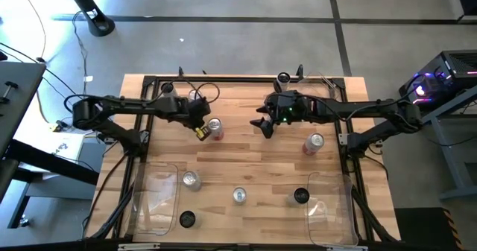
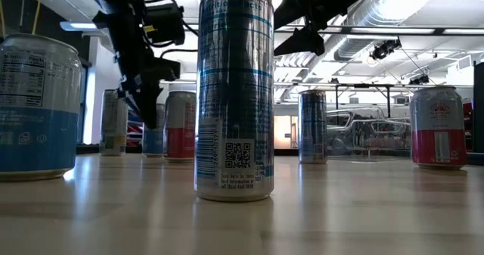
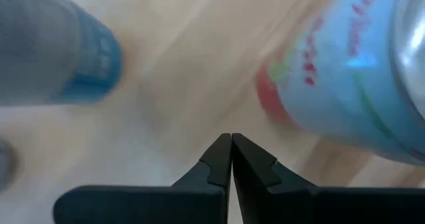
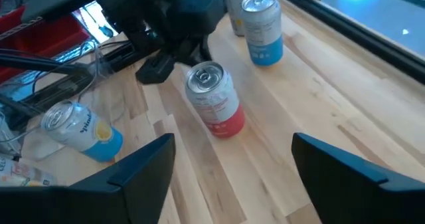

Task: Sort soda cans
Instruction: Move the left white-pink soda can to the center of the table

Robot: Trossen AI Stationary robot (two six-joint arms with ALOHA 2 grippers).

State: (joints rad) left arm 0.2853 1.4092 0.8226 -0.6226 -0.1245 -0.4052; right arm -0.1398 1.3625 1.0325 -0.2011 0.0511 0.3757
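Closest to the low camera stood a tall slim can (image 2: 234,92) with a printed code near its base, upright on the wooden desk (image 1: 246,161). Eight more cans stood spread across the desk in the overhead view: a silver-and-red can (image 1: 215,127) at the far middle, a second red-banded can (image 1: 314,143) to the right, three cans along the far edge, and three cans nearer the front edge, two of them black-topped (image 1: 300,197). One black-topped can (image 1: 187,220) stood just right of the clear bin (image 1: 158,199) at the near left; the clear bin (image 1: 328,206) at the near right looked empty.

Left pincer (image 1: 202,131) hung just beside the silver-and-red can, its fingers clenched together on nothing, the can outside them. Right pincer (image 1: 262,125) hovered a little to that can's right, fingers spread wide and released.

With the left fingers shut so near the can, any sideways sweep would probably knock it over and send it rolling. Both arms also crowded the same can, so they risked colliding.
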